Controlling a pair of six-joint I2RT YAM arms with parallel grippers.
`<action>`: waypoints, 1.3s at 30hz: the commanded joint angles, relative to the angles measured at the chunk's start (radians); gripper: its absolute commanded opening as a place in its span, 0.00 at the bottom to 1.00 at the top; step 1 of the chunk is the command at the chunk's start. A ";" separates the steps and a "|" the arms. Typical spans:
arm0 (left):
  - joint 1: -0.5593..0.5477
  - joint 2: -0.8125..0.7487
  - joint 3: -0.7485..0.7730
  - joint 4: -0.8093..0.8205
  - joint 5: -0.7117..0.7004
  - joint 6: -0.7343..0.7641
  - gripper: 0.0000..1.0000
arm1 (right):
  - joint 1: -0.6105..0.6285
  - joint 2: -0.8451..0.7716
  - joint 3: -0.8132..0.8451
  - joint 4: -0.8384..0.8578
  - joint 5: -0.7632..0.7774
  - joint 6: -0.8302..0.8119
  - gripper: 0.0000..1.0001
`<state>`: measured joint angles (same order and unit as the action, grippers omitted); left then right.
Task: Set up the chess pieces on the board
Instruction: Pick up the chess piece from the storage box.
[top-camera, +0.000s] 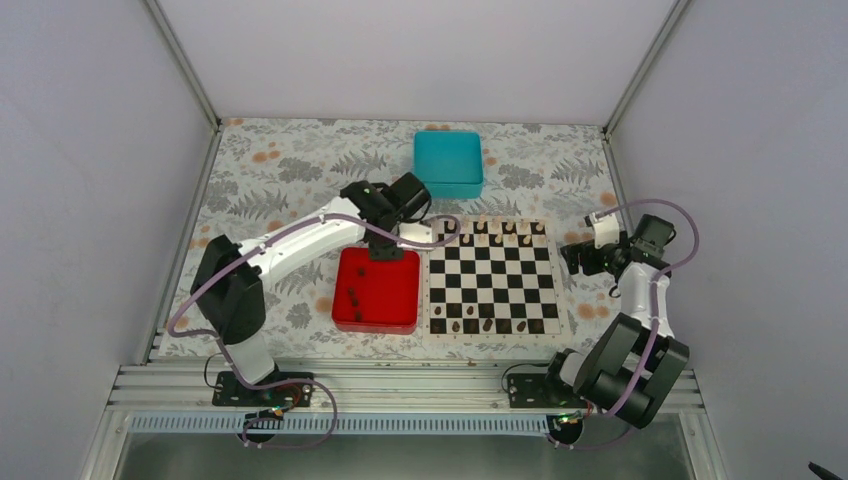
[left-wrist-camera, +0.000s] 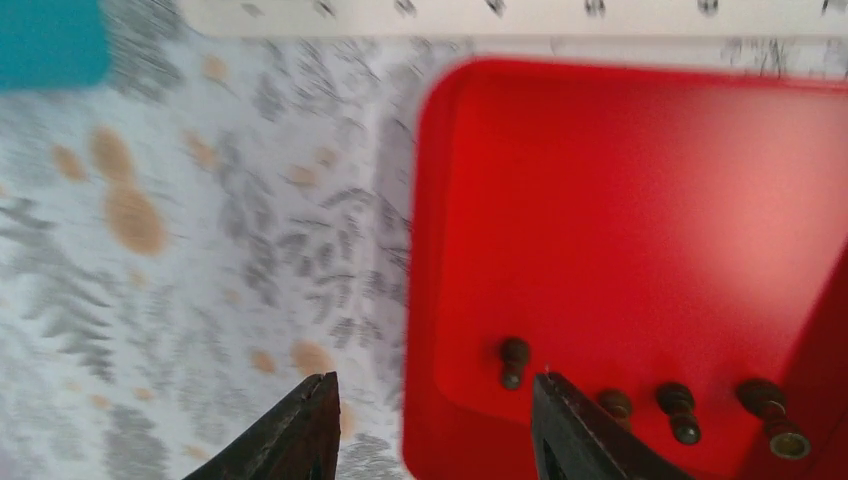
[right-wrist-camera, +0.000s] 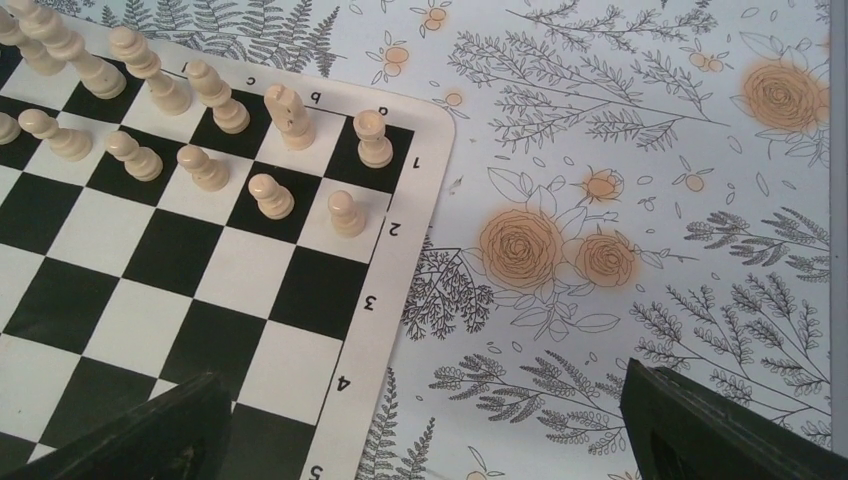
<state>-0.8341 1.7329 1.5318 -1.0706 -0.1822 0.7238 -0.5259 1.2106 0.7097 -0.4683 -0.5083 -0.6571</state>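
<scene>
The floral-printed surface (top-camera: 280, 180) carries the black-and-white checkered board (top-camera: 490, 275), with the red square tray (top-camera: 395, 290) just beside its left edge, likely to keep supply close. The left end effector (left-wrist-camera: 435, 445) hangs over the tray's rim, jaws part-spread and empty, apparently poised to pick. The right end effector (right-wrist-camera: 430, 440) hovers wide and empty beside the board. Tiny dark brown chess pieces (left-wrist-camera: 515, 360) lie in the tray, a few on the board's near row.

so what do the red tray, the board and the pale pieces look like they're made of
Red tray: probably plastic; smooth, soft sheen, rounded moulded corners. Board: seemingly a thin printed mat, vinyl or similar; lies flat, rounded corner, printed labels. Pale pieces: likely turned wood, matte cream finish; plastic cannot be ruled out.
</scene>
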 joint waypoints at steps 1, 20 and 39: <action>0.037 -0.041 -0.144 0.091 0.037 -0.018 0.48 | -0.010 -0.028 -0.010 0.073 -0.023 0.030 1.00; 0.168 -0.006 -0.326 0.202 0.104 0.010 0.47 | -0.011 -0.016 -0.009 0.042 -0.047 0.021 1.00; 0.174 -0.046 -0.343 0.165 0.099 -0.004 0.42 | -0.011 -0.003 -0.009 0.031 -0.055 0.016 1.00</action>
<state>-0.6662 1.7065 1.2125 -0.9001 -0.0864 0.7223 -0.5259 1.2037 0.7048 -0.4358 -0.5381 -0.6388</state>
